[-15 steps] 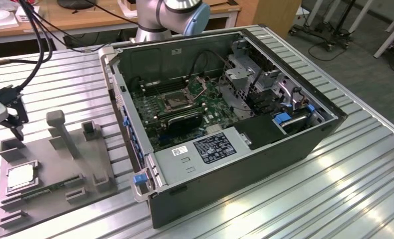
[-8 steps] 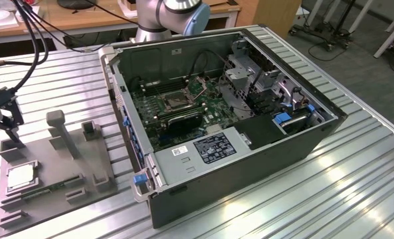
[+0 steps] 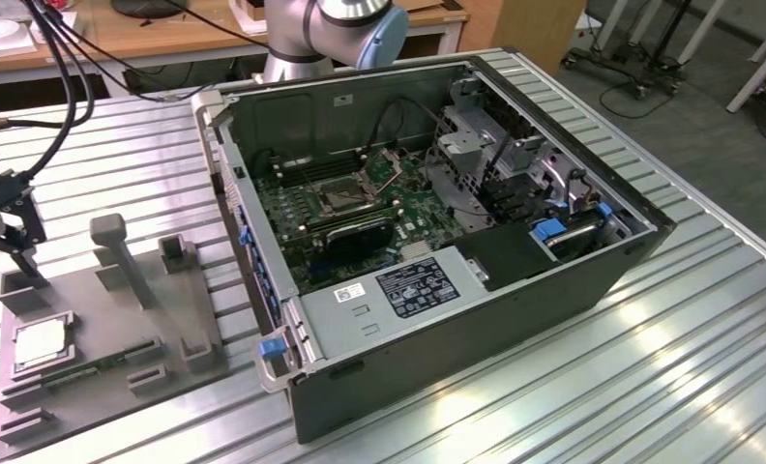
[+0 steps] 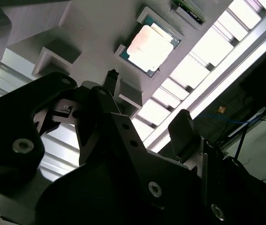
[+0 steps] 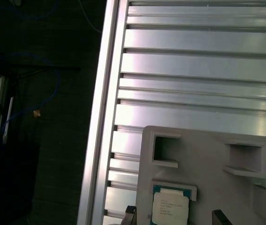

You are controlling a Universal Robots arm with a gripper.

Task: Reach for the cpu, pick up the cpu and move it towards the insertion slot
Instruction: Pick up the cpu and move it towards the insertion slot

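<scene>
Single arm [image 3: 316, 29], with a silver-and-blue joint at the upper middle of the exterior view. The claw [image 3: 19, 253] hangs at the exterior view's left edge, pointing downward. In both wrist views its two black fingers [image 4: 184, 131] [image 5: 129, 215] stand spread well apart, gripping nothing.

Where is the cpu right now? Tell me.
The cpu lies flat on the grey fixture plate at the exterior view's left, beside the open computer case, not yet picked up.
</scene>
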